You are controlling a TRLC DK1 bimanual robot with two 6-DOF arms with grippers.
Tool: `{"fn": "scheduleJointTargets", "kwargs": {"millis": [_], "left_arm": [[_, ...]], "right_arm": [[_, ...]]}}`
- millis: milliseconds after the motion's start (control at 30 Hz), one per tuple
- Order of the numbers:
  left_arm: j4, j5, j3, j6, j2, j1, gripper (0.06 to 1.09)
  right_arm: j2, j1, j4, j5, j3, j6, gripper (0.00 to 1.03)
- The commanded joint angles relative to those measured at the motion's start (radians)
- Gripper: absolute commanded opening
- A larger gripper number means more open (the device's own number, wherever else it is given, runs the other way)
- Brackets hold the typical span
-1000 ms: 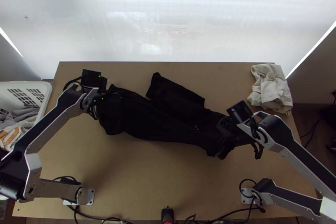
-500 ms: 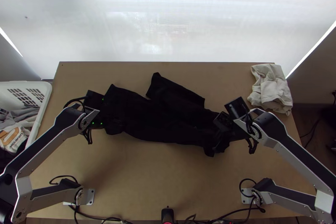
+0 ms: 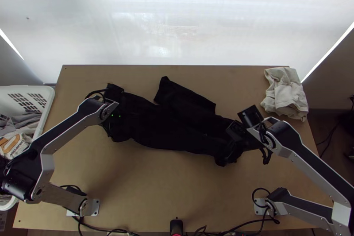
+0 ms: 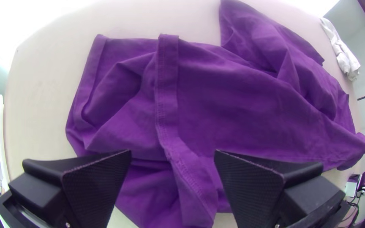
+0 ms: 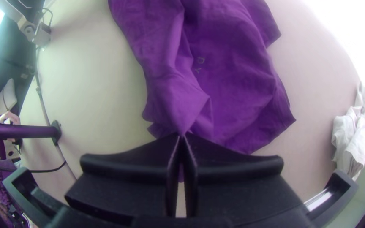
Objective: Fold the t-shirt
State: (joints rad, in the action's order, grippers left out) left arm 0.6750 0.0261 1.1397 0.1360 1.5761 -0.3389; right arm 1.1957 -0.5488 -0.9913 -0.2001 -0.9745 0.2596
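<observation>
The dark t-shirt (image 3: 177, 125) lies bunched and wrinkled across the middle of the table, one flap pointing to the far edge. Over its left end is my left gripper (image 3: 116, 116). In the left wrist view that gripper (image 4: 172, 154) stands open above the t-shirt (image 4: 241, 105), with a hem band running between its fingers. My right gripper (image 3: 235, 134) is at the cloth's right end. The right wrist view has the gripper (image 5: 181, 136) shut on a gathered part of the t-shirt (image 5: 229, 88).
A crumpled white cloth (image 3: 285, 94) lies at the table's far right corner. Beyond the left edge stands a white basket (image 3: 48, 98) with clothes in it. Cables run along the near edge, where a small black device (image 3: 176, 226) stands. Bare tabletop (image 3: 163, 187) lies in front of the t-shirt.
My left gripper first came down the picture toward the near side, then shifted right over the cloth's left end. The right gripper moved slightly, and the cloth edge beside it shifted a little left.
</observation>
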Motion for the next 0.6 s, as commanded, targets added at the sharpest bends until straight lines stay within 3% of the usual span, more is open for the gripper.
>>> {"fn": "scheduleJointTargets", "kwargs": {"millis": [0, 33, 133, 333, 400, 567], "left_arm": [[0.009, -0.026, 0.071, 0.022, 0.108, -0.025, 0.87], [0.009, -0.041, 0.069, 0.019, 0.113, -0.026, 0.73], [0.006, -0.086, 0.069, 0.008, 0.117, -0.014, 0.45], [0.044, -0.137, 0.068, -0.019, 0.11, 0.037, 0.24], [0.055, -0.137, 0.068, -0.029, 0.096, 0.052, 0.11], [0.123, -0.137, 0.066, -0.061, 0.044, 0.089, 0.09]], "right_arm": [[-0.018, 0.018, 0.0, -0.001, 0.023, 0.001, 0.03], [-0.019, 0.023, 0.0, -0.001, 0.023, 0.003, 0.03], [-0.019, 0.03, 0.002, -0.001, 0.02, 0.004, 0.03], [-0.018, 0.041, 0.014, -0.001, 0.022, 0.003, 0.03], [-0.018, 0.044, 0.014, -0.001, 0.02, 0.004, 0.03], [-0.025, 0.053, 0.014, 0.001, 0.026, 0.004, 0.03]]}}
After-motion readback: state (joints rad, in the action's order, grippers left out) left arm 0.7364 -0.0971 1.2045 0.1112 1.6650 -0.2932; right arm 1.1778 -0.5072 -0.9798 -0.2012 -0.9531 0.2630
